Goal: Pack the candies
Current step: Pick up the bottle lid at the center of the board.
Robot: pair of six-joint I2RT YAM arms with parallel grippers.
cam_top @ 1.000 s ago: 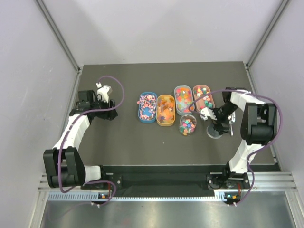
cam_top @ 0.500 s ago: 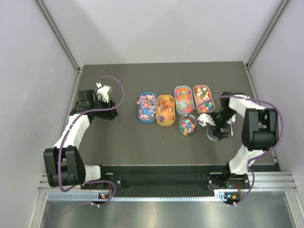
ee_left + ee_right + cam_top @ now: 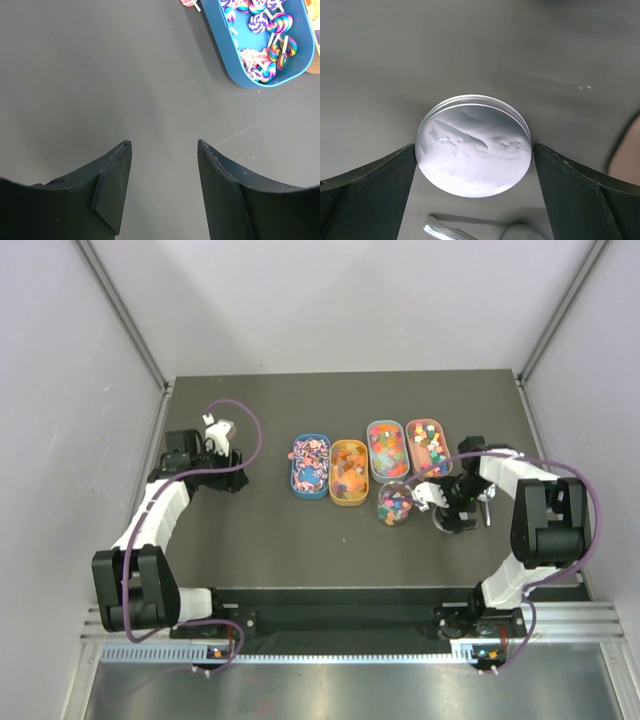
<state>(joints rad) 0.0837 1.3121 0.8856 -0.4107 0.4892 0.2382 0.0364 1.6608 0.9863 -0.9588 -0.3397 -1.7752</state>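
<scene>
Looking from the left, I see my left gripper (image 3: 162, 149) hanging over bare table (image 3: 75, 75), fingers parted with nothing between them. Right of it sits the blue tray (image 3: 310, 488), then the orange tray (image 3: 349, 500) and two more oval trays, and the candies (image 3: 386, 443) fill all four. Just in front of those trays, the clear jar (image 3: 395, 504) holds a mixed heap of sweets. Farther right, my right gripper (image 3: 474, 148) has its fingers spread wide on either side of the round lid (image 3: 470, 165); whether they touch it I cannot tell. The metal scoop (image 3: 445, 231) lies just beside the lid.
</scene>
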